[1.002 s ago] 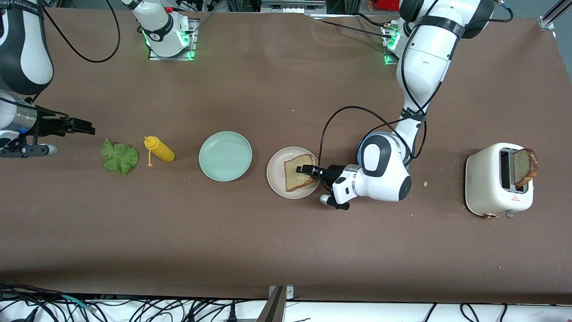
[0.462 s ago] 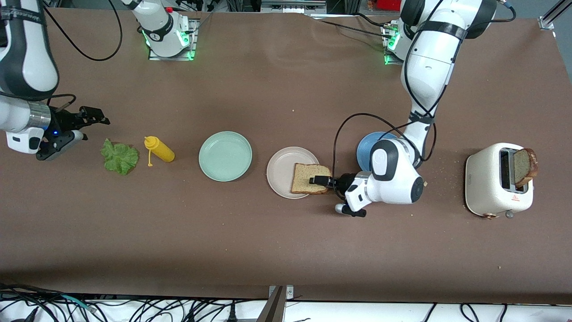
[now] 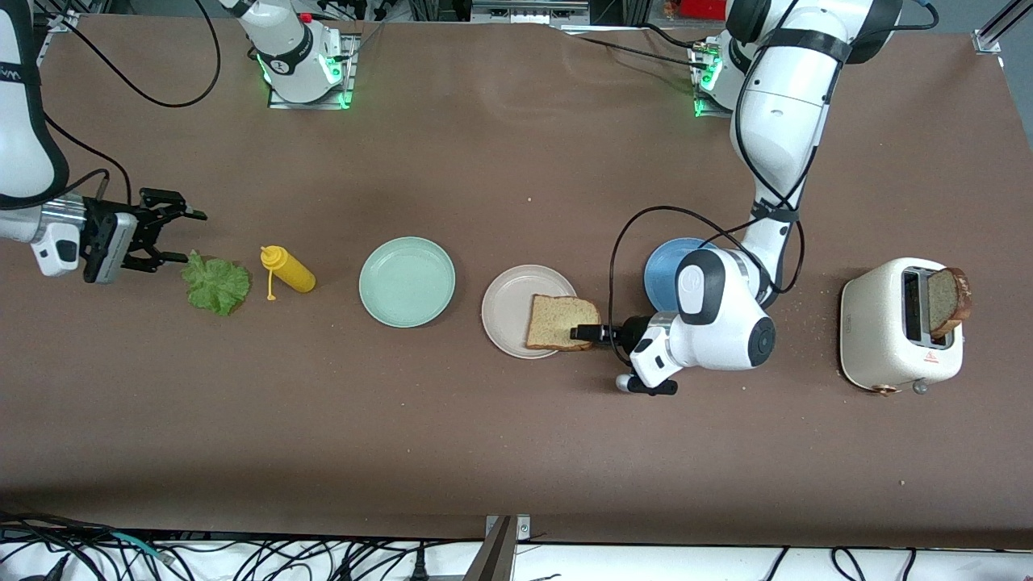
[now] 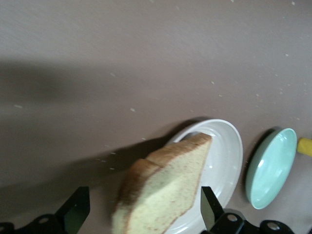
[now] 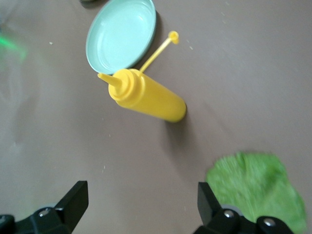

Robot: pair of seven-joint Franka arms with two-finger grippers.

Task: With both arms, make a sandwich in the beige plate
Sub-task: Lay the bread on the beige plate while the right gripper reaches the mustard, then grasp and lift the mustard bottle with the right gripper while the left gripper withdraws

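A brown bread slice lies on the beige plate and overhangs the rim toward the left arm's end. My left gripper is low at that overhanging edge and open. In the left wrist view the slice sits between the spread fingers over the plate. The green lettuce leaf lies on the table toward the right arm's end. My right gripper is open and empty just beside it. The right wrist view shows the gripper over bare table, with the leaf by one finger. A second slice stands in the toaster.
A white toaster stands at the left arm's end. A blue plate is partly hidden by the left arm. A mint-green plate and a lying yellow squeeze bottle sit between the lettuce and the beige plate.
The bread slid with the left gripper toward the plate's rim at the left arm's end, then the gripper drew back a little. The right gripper turned and came close to the lettuce.
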